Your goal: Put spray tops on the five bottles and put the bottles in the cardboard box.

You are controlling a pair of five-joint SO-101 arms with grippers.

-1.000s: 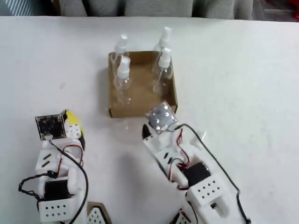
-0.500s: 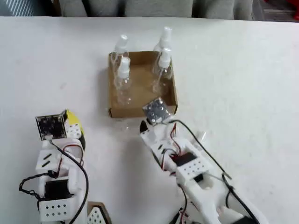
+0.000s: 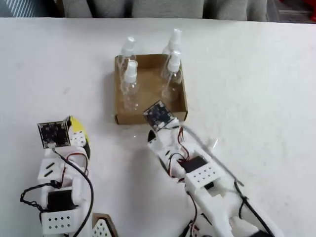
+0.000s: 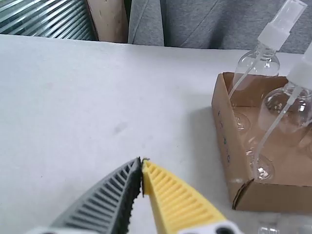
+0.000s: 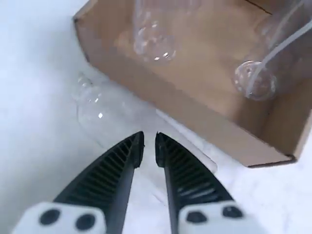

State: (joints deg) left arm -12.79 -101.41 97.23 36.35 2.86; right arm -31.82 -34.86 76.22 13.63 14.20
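The cardboard box (image 3: pixel 148 118) sits on the white table (image 3: pixel 256 74), ahead of and between the two arms. Four clear bottles stand upright inside it, each fitted with a white spray top: the far-left bottle (image 3: pixel 129 52), the far-right bottle (image 3: pixel 175 40), the near-left bottle (image 3: pixel 130 81) and the near-right bottle (image 3: pixel 173 66). In the left wrist view, the box wall (image 4: pixel 224 131) faces the camera and dip tubes run down inside the two bottles seen there. A fifth clear bottle (image 5: pixel 97 114) lies on its side on the table, just outside the near wall of the box (image 5: pixel 195 117) and roughly parallel to it. The right gripper (image 5: pixel 146 139) is positioned above the table just short of that wall. Its two dark fingers are parallel with a narrow gap between the tips, and nothing is held between them. The lying bottle is directly beneath the fingertips, extending to both sides. The left gripper (image 4: pixel 142 170) is positioned over bare table, off to the left side of the box. Its grey finger and yellow finger meet at the tips and grip nothing.
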